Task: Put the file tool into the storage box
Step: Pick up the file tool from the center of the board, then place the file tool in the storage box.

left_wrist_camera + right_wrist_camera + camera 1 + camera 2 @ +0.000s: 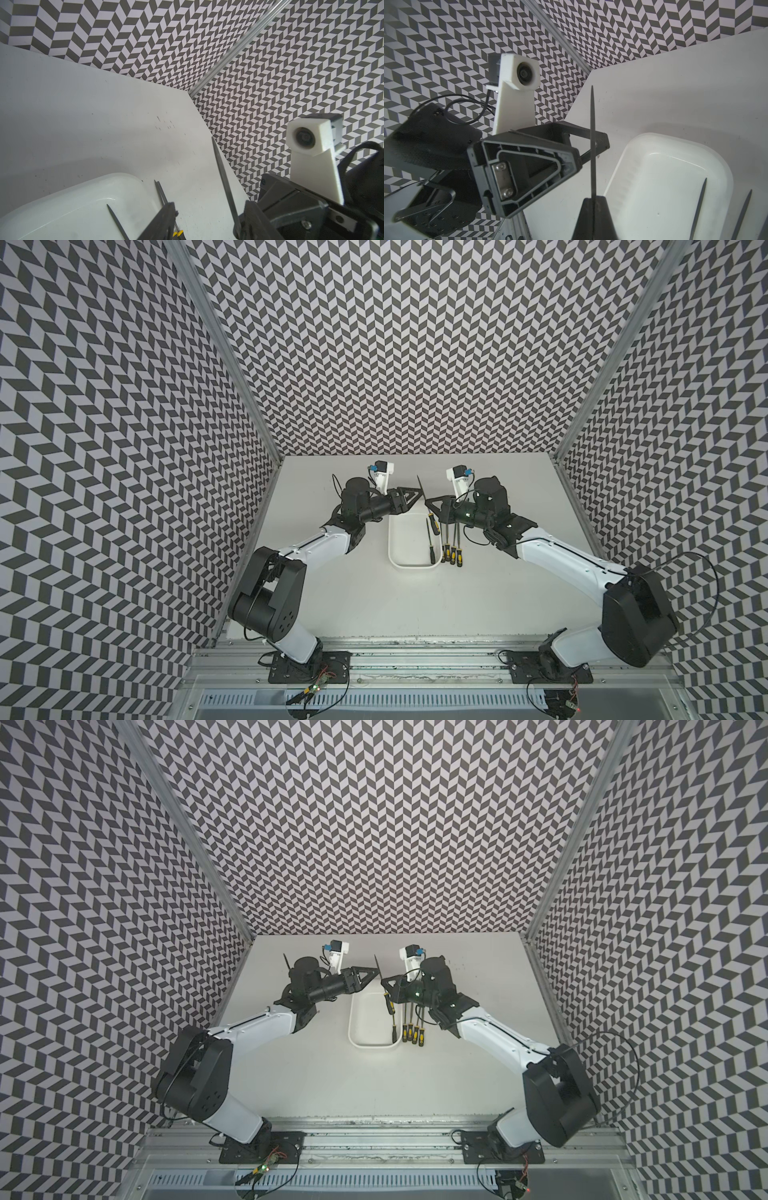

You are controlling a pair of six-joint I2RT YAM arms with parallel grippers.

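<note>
Slipping is risked: file (592,124) is clamped tight by right gripper (594,207), lower centre; left gripper (205,220), half parted, is positioned beside it, empty. Early release, and box (391,547) could be missed.

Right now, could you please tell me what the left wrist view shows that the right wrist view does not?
Only the left wrist view shows the right arm's wrist camera and a bit of yellow handle beside the storage box. Only the right wrist view shows the left arm's wrist camera and the right gripper shut on the held file. Both show the box, one file blade lying inside it, and the left gripper open around the held file's blade.
</note>
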